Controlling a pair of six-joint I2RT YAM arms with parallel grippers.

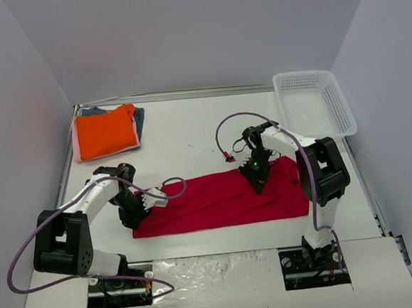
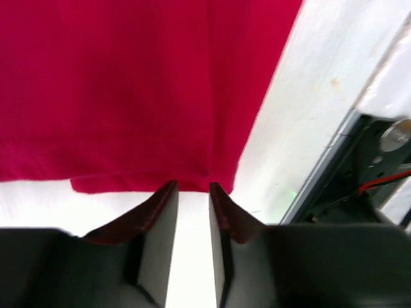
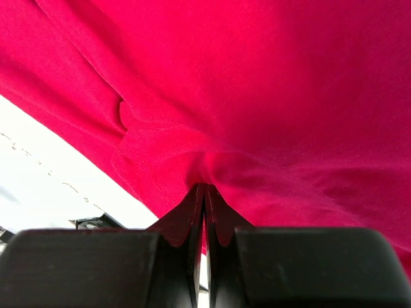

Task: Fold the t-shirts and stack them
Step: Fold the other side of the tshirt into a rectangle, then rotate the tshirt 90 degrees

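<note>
The crimson-red t-shirt (image 1: 217, 199) lies folded into a long band across the near middle of the table. My left gripper (image 1: 140, 210) is at the band's left end. In the left wrist view its jaws (image 2: 192, 186) stand apart, with bare table between them and the shirt's hem (image 2: 128, 83) just at the tips. My right gripper (image 1: 258, 185) sits on the band's upper right part. In the right wrist view it (image 3: 205, 186) is shut on a pinched fold of the red cloth (image 3: 270, 96). A folded orange shirt (image 1: 104, 131) lies on pink (image 1: 77, 146) and grey-blue (image 1: 140, 120) ones at the back left.
A white mesh basket (image 1: 315, 102) stands at the back right, partly over the table's edge. A small red-tipped cable end (image 1: 227, 156) lies on the table behind the red shirt. Grey walls close in the left, back and right sides.
</note>
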